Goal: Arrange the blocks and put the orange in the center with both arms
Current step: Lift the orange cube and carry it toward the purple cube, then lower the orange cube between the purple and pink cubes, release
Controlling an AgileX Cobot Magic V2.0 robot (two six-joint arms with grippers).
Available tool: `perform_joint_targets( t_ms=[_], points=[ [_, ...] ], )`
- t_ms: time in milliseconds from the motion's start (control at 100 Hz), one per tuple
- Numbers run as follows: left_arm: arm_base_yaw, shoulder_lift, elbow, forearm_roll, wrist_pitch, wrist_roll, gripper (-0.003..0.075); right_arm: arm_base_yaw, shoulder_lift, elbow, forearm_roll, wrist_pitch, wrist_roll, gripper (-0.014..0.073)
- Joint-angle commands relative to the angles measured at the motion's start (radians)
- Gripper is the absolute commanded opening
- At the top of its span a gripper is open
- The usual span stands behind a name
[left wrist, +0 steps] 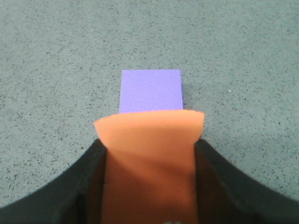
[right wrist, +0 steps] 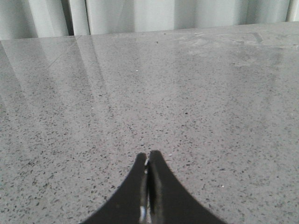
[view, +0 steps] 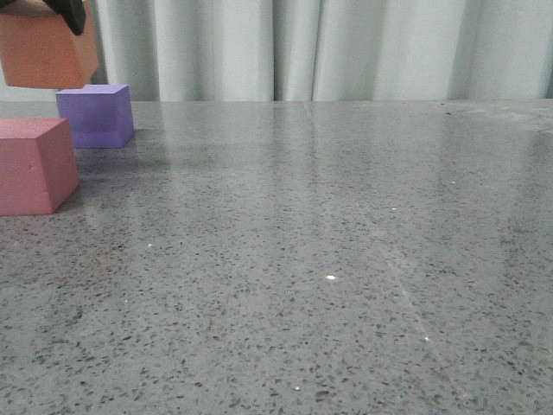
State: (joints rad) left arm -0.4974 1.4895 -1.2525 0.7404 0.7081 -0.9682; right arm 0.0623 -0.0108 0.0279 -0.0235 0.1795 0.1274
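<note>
My left gripper [left wrist: 149, 149] is shut on the orange cube [left wrist: 148, 158] and holds it in the air. In the front view the orange cube [view: 45, 54] hangs at the top left, with a bit of the black gripper [view: 71, 12] above it. The purple cube [view: 96, 115] rests on the table at the far left, just below and beyond the held cube; it also shows in the left wrist view [left wrist: 150, 90]. The pinkish-red cube [view: 34, 164] sits nearer, at the left edge. My right gripper [right wrist: 148, 158] is shut and empty, low over bare table.
The grey speckled tabletop [view: 328, 259] stretches across the middle and right. Pale curtains [view: 346, 47] hang behind the table's far edge.
</note>
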Motion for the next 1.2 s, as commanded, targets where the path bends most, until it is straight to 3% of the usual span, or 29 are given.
perform_joint_targets(
  t_ms=[0, 1190],
  points=[
    [0.007, -0.034, -0.014, 0.03, -0.047, 0.009, -0.0019, -0.007, -0.02, -0.014, 0.0, -0.082, -0.01, -0.0067],
    [0.04, 0.137, 0.014, -0.04, -0.101, 0.028, 0.0006, -0.007, -0.02, -0.014, 0.0, -0.082, -0.01, -0.0067]
  ],
)
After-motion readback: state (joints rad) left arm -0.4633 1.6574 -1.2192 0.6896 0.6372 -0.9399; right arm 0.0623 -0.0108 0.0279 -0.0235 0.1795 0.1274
